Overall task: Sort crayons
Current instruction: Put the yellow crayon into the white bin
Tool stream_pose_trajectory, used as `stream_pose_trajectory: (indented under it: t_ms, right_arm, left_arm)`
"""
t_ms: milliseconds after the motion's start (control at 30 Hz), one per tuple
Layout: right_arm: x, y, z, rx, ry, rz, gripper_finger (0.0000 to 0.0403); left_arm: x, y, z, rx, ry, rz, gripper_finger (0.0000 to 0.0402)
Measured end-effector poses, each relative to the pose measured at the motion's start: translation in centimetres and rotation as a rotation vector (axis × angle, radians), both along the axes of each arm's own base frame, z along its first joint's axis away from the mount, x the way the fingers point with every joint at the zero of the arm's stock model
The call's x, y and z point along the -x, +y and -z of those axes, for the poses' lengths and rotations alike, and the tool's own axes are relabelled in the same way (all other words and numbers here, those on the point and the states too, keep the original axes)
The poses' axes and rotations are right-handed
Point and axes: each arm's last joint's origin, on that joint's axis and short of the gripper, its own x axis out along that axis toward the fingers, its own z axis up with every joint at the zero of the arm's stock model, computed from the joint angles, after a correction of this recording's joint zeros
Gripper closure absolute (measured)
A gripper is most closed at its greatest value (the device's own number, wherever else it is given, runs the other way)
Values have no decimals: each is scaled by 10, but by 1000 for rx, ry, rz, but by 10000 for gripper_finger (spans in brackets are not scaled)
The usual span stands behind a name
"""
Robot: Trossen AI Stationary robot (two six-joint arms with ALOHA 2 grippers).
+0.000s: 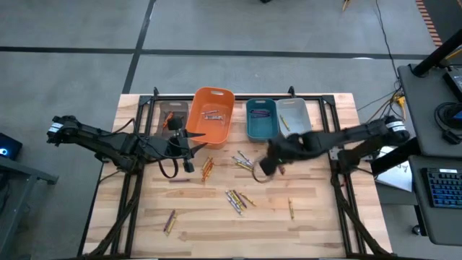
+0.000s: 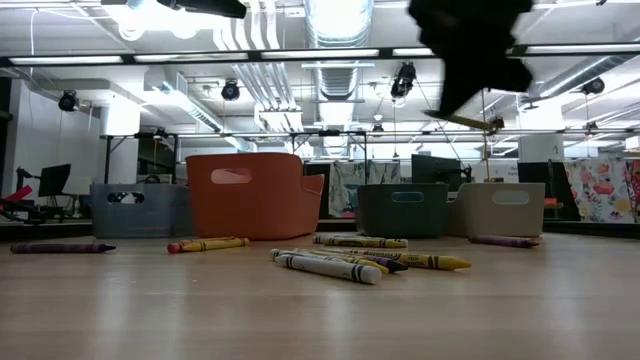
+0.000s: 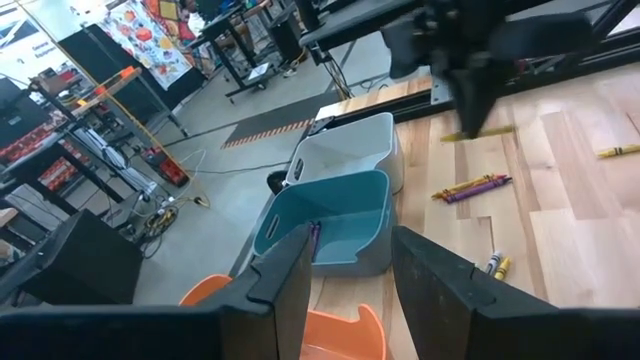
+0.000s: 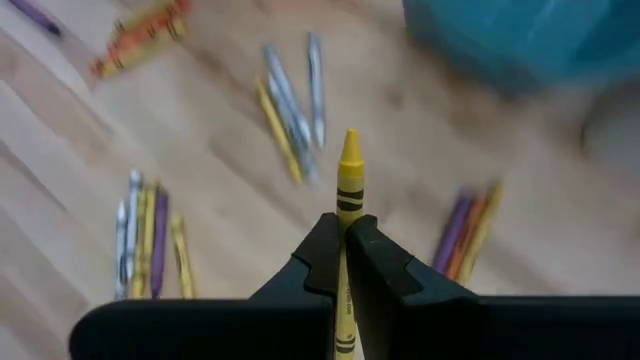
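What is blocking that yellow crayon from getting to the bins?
Nothing visible. The right tool holds the yellow crayon lifted above the table, beside the teal bin; only loose crayons lie flat below.

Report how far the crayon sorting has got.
Done: some crayons lie in the orange bin, and purple crayons in the teal bin. In hand: the right end effector is shut on a yellow crayon above the table. Left: many loose crayons on the wood.

Grey concrete floor (image 1: 253,29), exposed ceiling ducts (image 2: 337,40) with strip lights, a desk with keyboard (image 1: 442,189).
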Motion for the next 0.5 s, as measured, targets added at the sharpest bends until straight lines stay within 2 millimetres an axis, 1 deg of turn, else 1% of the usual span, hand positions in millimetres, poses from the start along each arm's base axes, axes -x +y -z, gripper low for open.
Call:
stream_pose_trajectory:
  t_ms: [167,333,500]
  right_arm:
    - [-30,-35,-13,85,9,-94,394]
    - [-58,-68,-20,181,42,-188,394]
    - [-79,-101,-26,260,102,-277,394]
  left_arm:
    - [0,0,0,0,0,0,278]
    - [0,0,0,0,0,-1,278]
    - [0,0,0,-1,-2,-5,278]
